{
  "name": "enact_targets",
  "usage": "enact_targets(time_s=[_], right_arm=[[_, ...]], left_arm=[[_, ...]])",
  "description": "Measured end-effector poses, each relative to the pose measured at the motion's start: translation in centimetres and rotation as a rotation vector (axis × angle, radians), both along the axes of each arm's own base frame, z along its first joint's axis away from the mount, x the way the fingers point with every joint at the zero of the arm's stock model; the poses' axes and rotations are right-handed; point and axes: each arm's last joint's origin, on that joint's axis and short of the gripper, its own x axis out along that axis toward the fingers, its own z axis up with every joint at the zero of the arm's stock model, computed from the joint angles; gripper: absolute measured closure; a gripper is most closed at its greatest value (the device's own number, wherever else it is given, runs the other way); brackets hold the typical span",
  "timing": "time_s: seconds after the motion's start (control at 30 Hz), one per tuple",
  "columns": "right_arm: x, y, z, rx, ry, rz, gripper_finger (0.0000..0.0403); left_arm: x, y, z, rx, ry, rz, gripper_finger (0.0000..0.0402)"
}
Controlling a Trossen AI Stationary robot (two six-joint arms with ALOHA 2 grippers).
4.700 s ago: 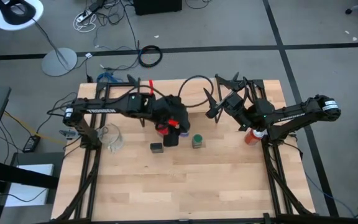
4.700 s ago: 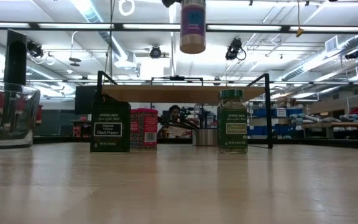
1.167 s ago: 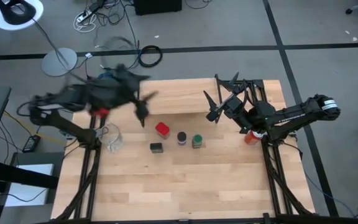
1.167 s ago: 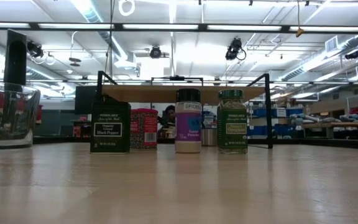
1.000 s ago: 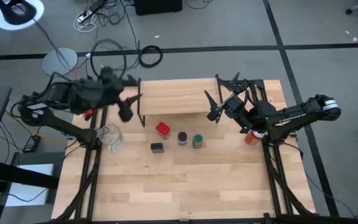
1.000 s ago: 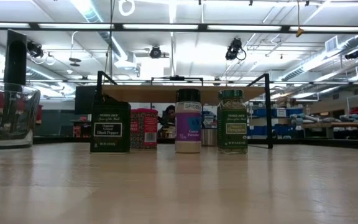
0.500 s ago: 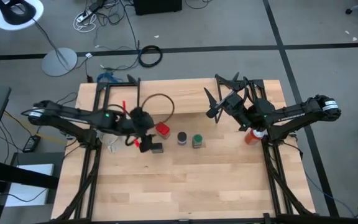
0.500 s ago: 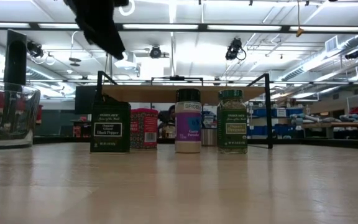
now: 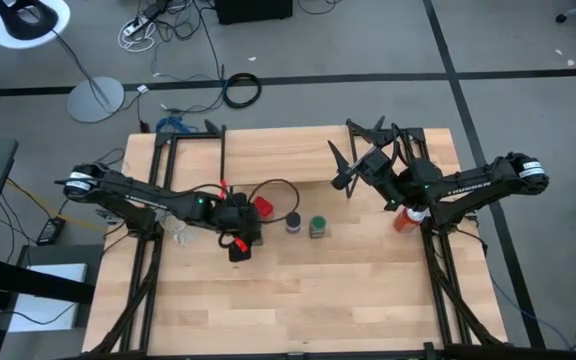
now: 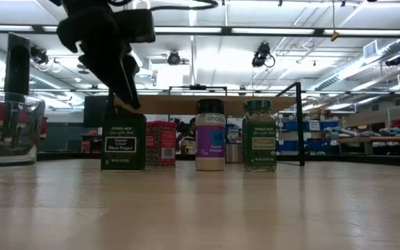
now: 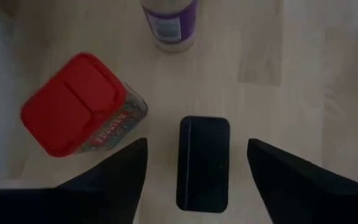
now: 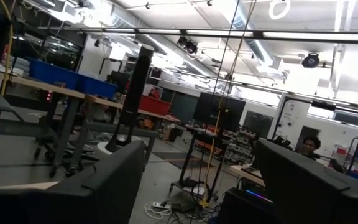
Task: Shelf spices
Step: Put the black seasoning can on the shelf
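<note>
My left gripper (image 11: 196,143) is open and hovers just above the dark square tin (image 11: 204,163), one finger on either side, not touching it. In the low view the left gripper (image 10: 132,97) points down over the tin (image 10: 123,142). In the high view the gripper (image 9: 240,238) hides this tin. The red tin (image 9: 262,207), the purple-labelled jar (image 9: 293,222) and the green jar (image 9: 317,227) stand upright on the table in front of the shelf (image 9: 278,155). My right gripper (image 9: 343,165) is open and raised by the shelf's right end.
A clear glass cup (image 10: 5,128) stands at the table's left side, partly under my left arm. A red drink can (image 9: 404,220) stands at the right, below my right arm. Bare tabletop (image 9: 298,300) stretches toward the near edge.
My left arm has swung from the table's far-left corner toward the near edge and right, and come down over the dark tin, fingers pointing down. The purple-labelled jar has been set down on the table; the other spices and the right arm have kept still.
</note>
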Motion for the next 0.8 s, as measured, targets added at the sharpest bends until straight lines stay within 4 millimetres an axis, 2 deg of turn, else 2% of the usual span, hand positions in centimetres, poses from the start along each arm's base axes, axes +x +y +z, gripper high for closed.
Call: enact_targets(time_s=[0.27,0.47,0.63,0.8], right_arm=[[0.0,0.0,0.0,0.0,0.003,0.0,0.0095],[0.0,0.0,0.0,0.0,0.003,0.0,0.0095],[0.0,0.0,0.0,0.0,0.002,-0.001,0.0095],[0.0,0.0,0.0,0.0,0.002,-0.001,0.0095]], left_arm=[[0.9,-0.3,-2.1,-0.034,0.084,0.0,0.0077],[1.5,-0.3,-4.5,-0.02,0.184,0.004,0.0082],[1.7,-0.5,-5.1,-0.045,0.211,-0.011,0.013],[1.9,-0.5,-3.6,-0.044,0.202,-0.026,0.0231]])
